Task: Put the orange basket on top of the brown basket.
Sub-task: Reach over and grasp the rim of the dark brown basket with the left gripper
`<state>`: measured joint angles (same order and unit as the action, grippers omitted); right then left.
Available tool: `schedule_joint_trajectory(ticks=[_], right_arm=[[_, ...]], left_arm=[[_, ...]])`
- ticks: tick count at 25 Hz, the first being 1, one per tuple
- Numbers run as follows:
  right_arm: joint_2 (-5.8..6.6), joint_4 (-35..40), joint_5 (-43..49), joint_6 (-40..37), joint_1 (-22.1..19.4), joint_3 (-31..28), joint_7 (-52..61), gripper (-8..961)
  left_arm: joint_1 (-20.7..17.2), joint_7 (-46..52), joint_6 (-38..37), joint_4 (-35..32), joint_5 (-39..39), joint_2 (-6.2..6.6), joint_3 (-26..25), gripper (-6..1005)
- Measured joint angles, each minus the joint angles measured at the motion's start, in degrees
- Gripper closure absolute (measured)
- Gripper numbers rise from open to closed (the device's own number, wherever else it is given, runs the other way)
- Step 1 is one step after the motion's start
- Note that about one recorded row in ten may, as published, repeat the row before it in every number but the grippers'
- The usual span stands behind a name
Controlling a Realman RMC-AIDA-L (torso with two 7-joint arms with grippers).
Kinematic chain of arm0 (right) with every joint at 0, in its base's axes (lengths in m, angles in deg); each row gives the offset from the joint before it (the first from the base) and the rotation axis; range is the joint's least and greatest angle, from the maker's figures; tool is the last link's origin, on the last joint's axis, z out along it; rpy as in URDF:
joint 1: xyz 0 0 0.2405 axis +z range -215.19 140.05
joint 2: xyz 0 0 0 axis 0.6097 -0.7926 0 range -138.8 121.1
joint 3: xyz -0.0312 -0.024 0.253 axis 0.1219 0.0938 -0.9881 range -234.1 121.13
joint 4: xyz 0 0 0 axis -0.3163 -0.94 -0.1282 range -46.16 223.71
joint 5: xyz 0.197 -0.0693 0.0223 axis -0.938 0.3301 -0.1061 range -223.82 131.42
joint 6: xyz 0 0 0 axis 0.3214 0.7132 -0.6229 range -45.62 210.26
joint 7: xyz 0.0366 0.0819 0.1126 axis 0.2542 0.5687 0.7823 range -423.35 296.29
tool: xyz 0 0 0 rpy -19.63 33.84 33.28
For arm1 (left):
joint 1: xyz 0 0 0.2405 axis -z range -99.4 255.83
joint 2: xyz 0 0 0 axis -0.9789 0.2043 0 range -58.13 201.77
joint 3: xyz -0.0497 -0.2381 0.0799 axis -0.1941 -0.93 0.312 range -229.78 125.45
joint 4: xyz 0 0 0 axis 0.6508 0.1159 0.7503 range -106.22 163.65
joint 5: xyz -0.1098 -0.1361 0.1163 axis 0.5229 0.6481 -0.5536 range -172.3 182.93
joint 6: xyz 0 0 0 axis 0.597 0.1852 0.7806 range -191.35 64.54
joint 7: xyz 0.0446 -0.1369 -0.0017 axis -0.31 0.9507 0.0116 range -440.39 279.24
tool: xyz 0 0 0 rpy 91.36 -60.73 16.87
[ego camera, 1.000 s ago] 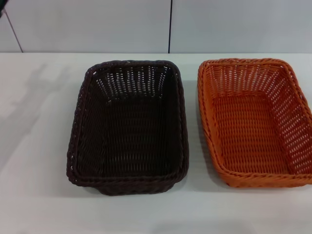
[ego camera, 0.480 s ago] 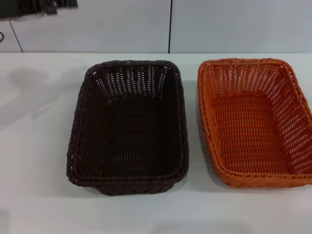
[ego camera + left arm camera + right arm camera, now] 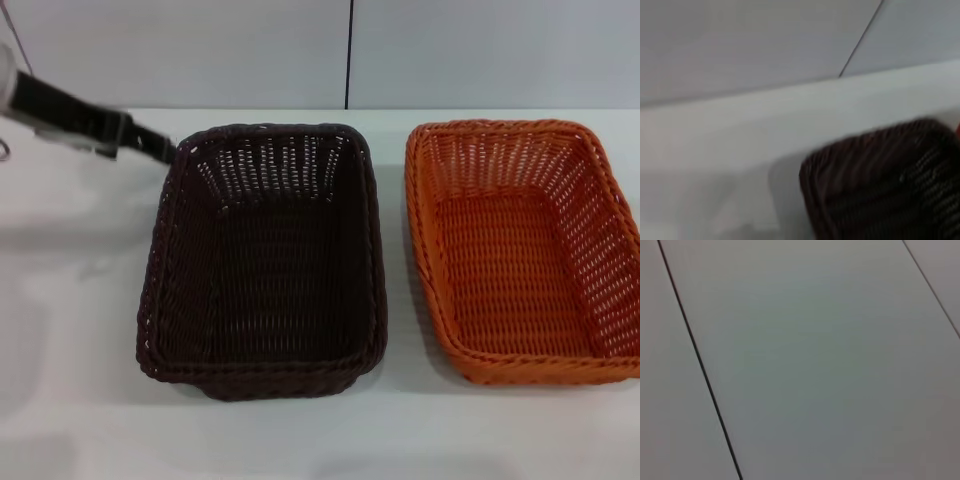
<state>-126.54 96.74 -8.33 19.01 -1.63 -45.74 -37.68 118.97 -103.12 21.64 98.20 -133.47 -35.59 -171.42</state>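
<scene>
The brown basket (image 3: 265, 262) stands empty on the white table, left of centre in the head view; one of its corners (image 3: 885, 185) shows at the lower right of the left wrist view. Right beside it, a narrow gap apart, the orange basket (image 3: 525, 250) is also empty, and its right side runs to the picture's edge. My left gripper (image 3: 160, 146) reaches in from the upper left and hangs by the brown basket's far left corner, holding nothing that I can see. Neither the right arm nor its gripper shows in any view.
The white table (image 3: 70, 300) stretches back to a pale panelled wall (image 3: 200, 50) with a dark vertical seam. Bare tabletop lies left of the brown basket and in front of both baskets. Only wall panels (image 3: 815, 365) appear in the right wrist view.
My left arm has come down from the top left corner of the head view to the brown basket's far left corner. Both baskets have stayed put.
</scene>
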Motion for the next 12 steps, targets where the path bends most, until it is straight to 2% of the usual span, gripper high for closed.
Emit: schedule_joint_trajectory(ticks=[1,2,4,5,7,8,12], right_arm=[[0.12,0.0,0.0,0.5,0.0,0.1,0.0,374],[0.26,0.0,0.0,0.8,-0.1,0.1,0.0,374],[0.57,0.0,0.0,1.3,-0.2,0.1,0.0,374],[0.57,0.0,0.0,1.3,-0.2,0.1,0.0,374],[0.74,-0.2,0.0,1.5,-0.2,0.1,0.0,374],[0.90,-0.2,0.0,1.7,-0.1,0.1,0.0,374],[1.53,-0.4,0.0,2.9,0.3,-0.1,0.0,374]], left_arm=[[0.0,0.0,0.0,0.0,0.0,0.00,0.0,167],[0.3,3.3,3.8,3.8,-8.0,-4.25,-1.3,167],[0.4,4.7,5.2,5.1,-12.0,-6.35,-1.5,168],[0.4,4.7,5.2,5.1,-12.0,-6.35,-1.5,168],[0.3,6.2,6.4,6.0,-15.8,-8.51,-1.6,168],[0.2,6.9,6.2,6.1,-16.0,-9.11,-1.6,169],[0.0,7.5,5.9,6.2,-16.2,-9.57,-1.6,169]])
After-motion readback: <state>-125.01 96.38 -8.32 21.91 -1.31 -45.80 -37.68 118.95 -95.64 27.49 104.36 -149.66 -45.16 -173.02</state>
